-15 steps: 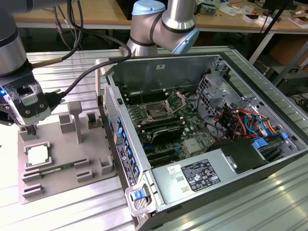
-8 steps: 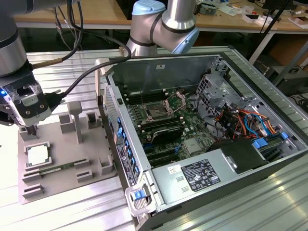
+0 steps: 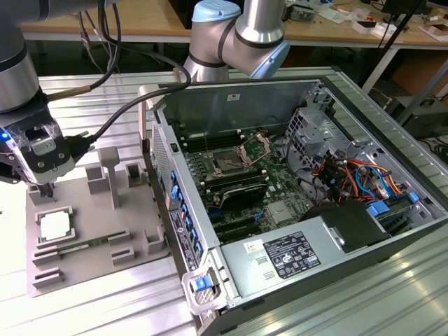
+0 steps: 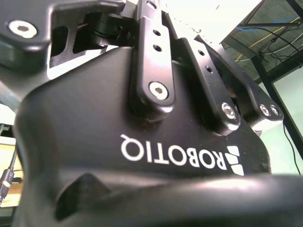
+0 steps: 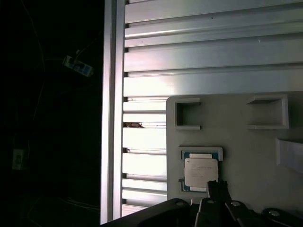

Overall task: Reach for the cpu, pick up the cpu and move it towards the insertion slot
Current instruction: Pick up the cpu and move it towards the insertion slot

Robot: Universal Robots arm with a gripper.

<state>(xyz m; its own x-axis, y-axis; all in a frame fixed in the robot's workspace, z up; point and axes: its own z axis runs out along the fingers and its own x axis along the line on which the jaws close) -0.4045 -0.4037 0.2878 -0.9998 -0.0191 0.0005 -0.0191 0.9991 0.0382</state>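
Observation:
The cpu [image 3: 54, 225] is a small whitish-silver square lying flat in a framed seat on the grey fixture plate [image 3: 98, 273] at the exterior view's left. My gripper [image 3: 43, 194] hangs just above the plate, a little behind the cpu and apart from it. In the first wrist view the cpu [image 5: 200, 171] lies flat in its seat, with the dark tip of my gripper [image 5: 216, 190] right at its edge. The second wrist view looks along the black gripper body [image 4: 142, 142]. The insertion slot [image 3: 227, 164] is the dark square socket on the green motherboard, its bracket raised.
A long green memory stick [image 3: 85, 246] lies on the plate beside the cpu. Grey posts [image 3: 110, 171] stand up from the plate near the gripper. The open computer case [image 3: 301, 231] takes up the middle and right. The slotted table's edge [image 5: 112, 109] runs close to the plate.

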